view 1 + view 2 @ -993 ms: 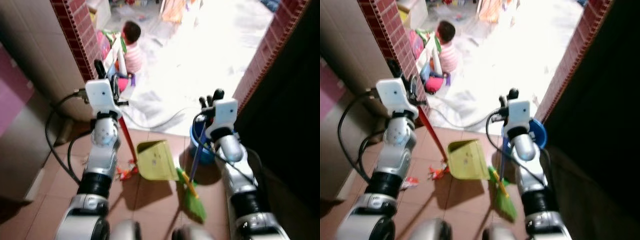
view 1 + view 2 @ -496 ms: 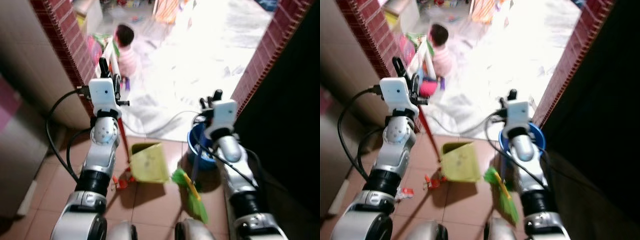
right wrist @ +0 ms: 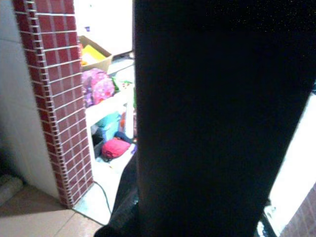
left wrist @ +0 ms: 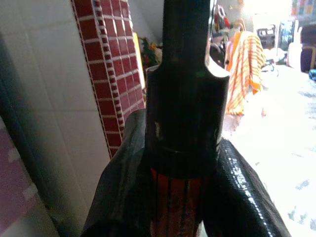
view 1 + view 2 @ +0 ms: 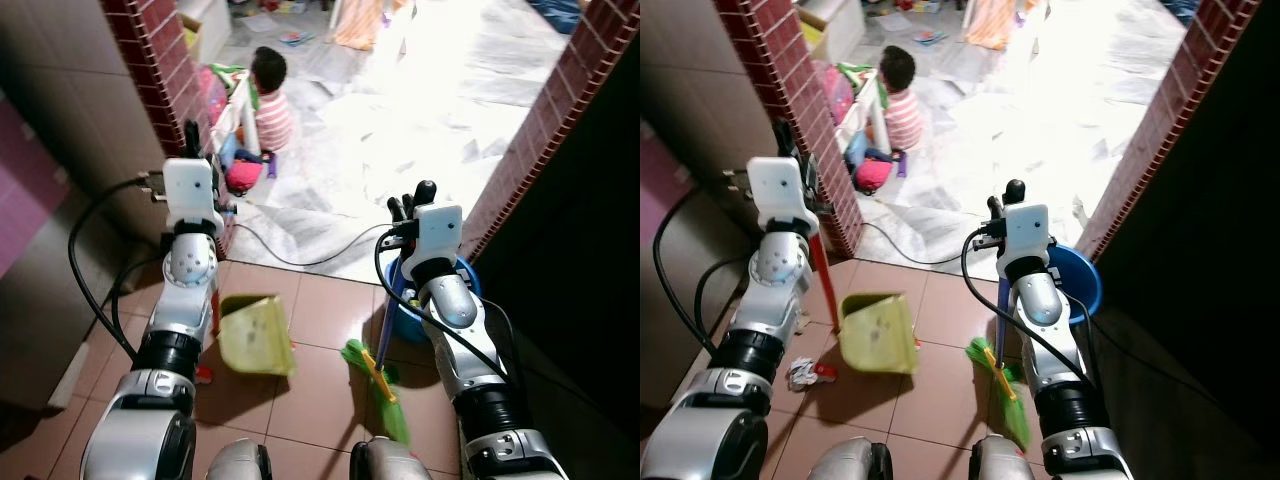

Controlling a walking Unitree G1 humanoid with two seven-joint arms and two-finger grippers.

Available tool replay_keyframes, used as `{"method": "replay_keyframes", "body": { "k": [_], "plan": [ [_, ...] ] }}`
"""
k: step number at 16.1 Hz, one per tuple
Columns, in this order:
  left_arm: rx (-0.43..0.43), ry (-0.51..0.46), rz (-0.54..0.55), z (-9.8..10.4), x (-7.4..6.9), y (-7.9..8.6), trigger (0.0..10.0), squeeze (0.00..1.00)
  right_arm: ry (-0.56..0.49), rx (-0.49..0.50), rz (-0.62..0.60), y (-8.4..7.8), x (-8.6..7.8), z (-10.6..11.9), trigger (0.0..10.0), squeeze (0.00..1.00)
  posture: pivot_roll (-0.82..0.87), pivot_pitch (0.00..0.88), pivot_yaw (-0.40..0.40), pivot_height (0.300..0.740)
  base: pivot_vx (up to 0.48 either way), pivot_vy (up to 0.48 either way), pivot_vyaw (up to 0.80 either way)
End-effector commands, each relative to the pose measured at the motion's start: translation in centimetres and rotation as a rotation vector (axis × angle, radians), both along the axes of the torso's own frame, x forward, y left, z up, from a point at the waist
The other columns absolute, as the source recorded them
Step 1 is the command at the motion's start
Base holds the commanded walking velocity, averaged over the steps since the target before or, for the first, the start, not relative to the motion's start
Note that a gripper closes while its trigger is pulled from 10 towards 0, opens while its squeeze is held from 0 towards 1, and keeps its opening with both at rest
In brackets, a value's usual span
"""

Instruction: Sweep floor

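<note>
Head and wrist views of a tiled doorway between two red brick pillars (image 5: 800,110). The left gripper (image 5: 790,160), raised beside the left pillar, has its fingers (image 4: 123,187) clenched around the red handle (image 4: 175,202) of a yellow-green dustpan (image 5: 875,335); the pan rests tilted on the brown floor tiles (image 5: 940,300) just in front of the robot, and no contents can be made out inside it. A crumpled scrap of white and red litter (image 5: 802,373) lies on the tiles just left of the pan. The right gripper (image 5: 1002,197) is raised over a blue bucket (image 5: 1080,285) that stands against the right pillar; the bucket's contents are hidden by the arm. This gripper grasps the dark broom handle (image 3: 217,113), though its fingertips cannot be seen closing on it. The green broom head (image 5: 998,395) rests on the tiles near the robot's right foot, apart from the dustpan. A black cable (image 5: 910,255) crosses the threshold. Beyond it, a person (image 5: 902,100) sits on the bright pale floor.
</note>
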State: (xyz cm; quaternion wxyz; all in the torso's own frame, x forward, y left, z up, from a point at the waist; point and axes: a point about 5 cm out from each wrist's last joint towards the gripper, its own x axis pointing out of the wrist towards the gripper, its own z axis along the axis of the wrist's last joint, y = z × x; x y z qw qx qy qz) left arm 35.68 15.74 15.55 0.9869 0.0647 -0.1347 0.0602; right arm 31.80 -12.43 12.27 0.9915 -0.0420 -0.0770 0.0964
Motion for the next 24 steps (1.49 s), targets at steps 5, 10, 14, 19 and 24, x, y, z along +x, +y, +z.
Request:
{"method": "replay_keyframes", "body": {
  "k": [5, 10, 14, 19, 24],
  "plan": [
    [0.094, -0.017, -0.077, 0.3, 0.7, -0.3, 10.0, 0.00, -0.047, 0.011, 0.016, 0.6, 0.0, 1.2, 10.0, 0.00, -0.08, 0.099, 0.026, 0.740, 0.000, 0.000, 0.00],
    [0.150, 0.072, -0.138, -2.5, 0.6, -2.6, 10.0, 0.00, -0.053, 0.008, 0.002, 0.4, 0.0, 1.3, 10.0, 0.00, -0.10, 0.098, 0.031, 0.740, 0.000, 0.000, 0.00],
    [0.061, 0.139, -0.192, -3.7, 0.6, -4.9, 10.0, 0.00, -0.056, 0.005, -0.006, 0.3, 0.0, 1.5, 10.0, 0.00, -0.12, 0.097, 0.033, 0.740, 0.000, 0.000, 0.00],
    [-0.012, 0.207, -0.255, -5.4, -0.4, -8.0, 10.0, 0.00, -0.058, -0.002, -0.012, 0.3, 0.0, 1.5, 10.0, 0.00, -0.13, 0.095, 0.036, 0.740, 0.000, 0.000, 0.00],
    [-0.078, 0.274, -0.256, -6.7, -0.8, -7.5, 10.0, 0.00, -0.094, -0.049, -0.024, -0.4, 0.5, 2.6, 10.0, 0.00, -0.13, 0.097, 0.038, 0.740, 0.000, 0.000, 0.00]
  ]
}}
